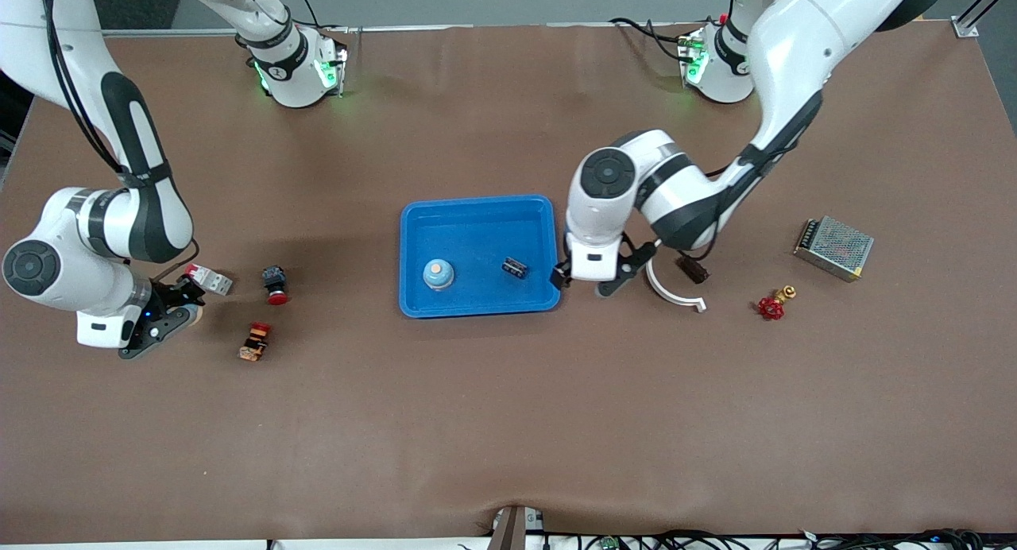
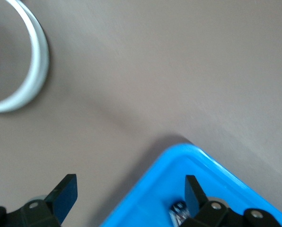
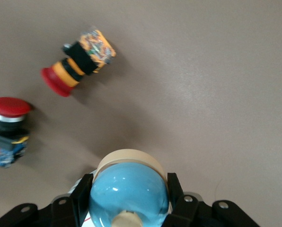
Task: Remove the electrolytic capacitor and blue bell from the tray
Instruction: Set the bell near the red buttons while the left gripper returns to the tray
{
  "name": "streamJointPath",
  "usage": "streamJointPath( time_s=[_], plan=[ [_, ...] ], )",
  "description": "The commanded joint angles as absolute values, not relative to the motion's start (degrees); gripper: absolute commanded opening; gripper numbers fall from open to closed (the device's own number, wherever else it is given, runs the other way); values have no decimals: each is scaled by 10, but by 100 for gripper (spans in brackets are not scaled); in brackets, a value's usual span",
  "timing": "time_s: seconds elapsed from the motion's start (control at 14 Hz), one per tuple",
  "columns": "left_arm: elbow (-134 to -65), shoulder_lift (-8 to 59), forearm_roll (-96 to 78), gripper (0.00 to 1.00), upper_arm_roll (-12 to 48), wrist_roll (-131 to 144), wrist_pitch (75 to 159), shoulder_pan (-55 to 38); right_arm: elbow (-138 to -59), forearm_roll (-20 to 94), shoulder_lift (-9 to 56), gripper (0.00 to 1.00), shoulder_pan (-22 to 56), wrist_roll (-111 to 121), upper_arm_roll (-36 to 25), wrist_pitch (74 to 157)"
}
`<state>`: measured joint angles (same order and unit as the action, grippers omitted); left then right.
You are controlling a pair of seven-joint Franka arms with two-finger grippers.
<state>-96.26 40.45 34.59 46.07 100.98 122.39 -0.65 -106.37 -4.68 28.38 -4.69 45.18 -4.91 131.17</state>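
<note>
Our left gripper (image 1: 584, 285) hangs over the blue tray (image 1: 477, 201) edge at the left arm's end, jaws wide open and holding nothing. The capacitor (image 1: 515, 267) is lying in the tray, and there's a blue bell (image 1: 438, 274) in there beside it, toward the right arm's end. Our right gripper (image 1: 176, 315) is low at the right arm's end of the table, clamped on a second blue bell (image 3: 129, 189), near two red push buttons (image 1: 275, 284).
</note>
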Motion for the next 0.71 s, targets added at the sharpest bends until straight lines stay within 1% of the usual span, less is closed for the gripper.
streamJointPath(
  time_s=[0.0, 0.07, 0.14, 0.36, 0.57, 0.64],
  plan=[
    [-911, 435, 342, 100, 412, 1055, 1210, -84, -1056, -49, 310, 0, -63, 467, -37, 1356],
    [-909, 442, 342, 100, 397, 1070, 1215, -108, -1054, -48, 329, 0, -63, 467, -37, 1381],
    [-898, 453, 342, 100, 387, 1085, 1218, -128, -1052, -48, 340, 0, -64, 466, -37, 1389],
    [-865, 482, 344, 100, 367, 1142, 1231, -172, -1051, -47, 345, 0, -70, 467, -36, 1391],
    [-854, 497, 343, 94, 342, 1193, 1271, -203, -1049, -36, 355, 0, -76, 467, -35, 1392],
    [-853, 503, 344, 88, 339, 1214, 1285, -209, -1049, -31, 361, 0, -77, 467, -34, 1392]
  ],
)
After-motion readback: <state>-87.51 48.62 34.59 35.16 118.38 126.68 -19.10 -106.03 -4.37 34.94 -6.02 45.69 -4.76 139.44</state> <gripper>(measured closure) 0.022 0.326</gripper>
